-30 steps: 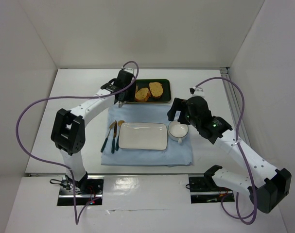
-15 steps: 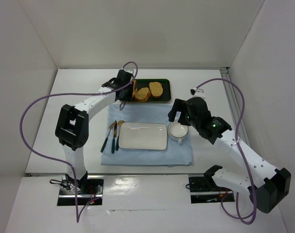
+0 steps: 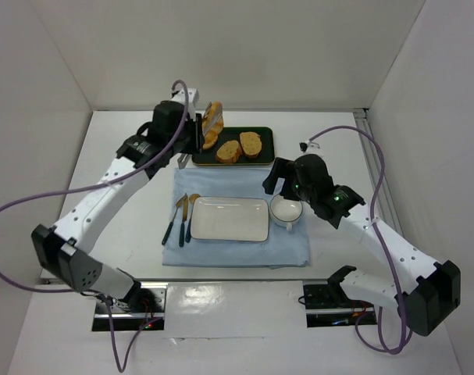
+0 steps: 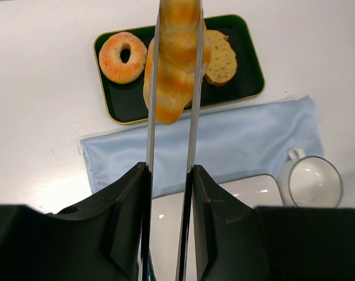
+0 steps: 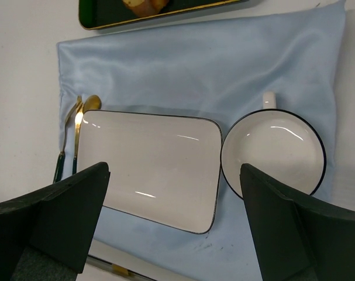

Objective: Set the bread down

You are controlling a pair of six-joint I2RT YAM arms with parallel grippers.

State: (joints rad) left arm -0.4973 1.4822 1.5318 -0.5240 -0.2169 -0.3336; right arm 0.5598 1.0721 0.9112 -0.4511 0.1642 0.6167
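The bread (image 4: pixel 176 64) is a glossy golden-orange roll clamped between the two thin metal blades of tongs (image 4: pixel 192 134). My left gripper (image 4: pixel 169 175) is shut on the tongs and holds the roll in the air above the dark green tray (image 4: pixel 247 82). In the top view the roll (image 3: pixel 212 123) hangs over the tray's left end, beside my left gripper (image 3: pixel 191 133). My right gripper (image 5: pixel 174 199) is open and empty, hovering over the white plate (image 5: pixel 154 164) and the cup (image 5: pixel 273 152); in the top view this gripper (image 3: pixel 287 181) is right of the plate.
On the tray lie a ring doughnut (image 4: pixel 123 56) and brown-crusted bread slices (image 4: pixel 221 55). A blue cloth (image 3: pixel 237 181) carries the rectangular plate (image 3: pixel 229 218), the white cup (image 3: pixel 286 210) and gold cutlery (image 3: pixel 182 219). White walls enclose the table.
My left arm has risen and swung back, lifting the roll in the tongs off the tray into the air. My right gripper has shifted slightly to the left.
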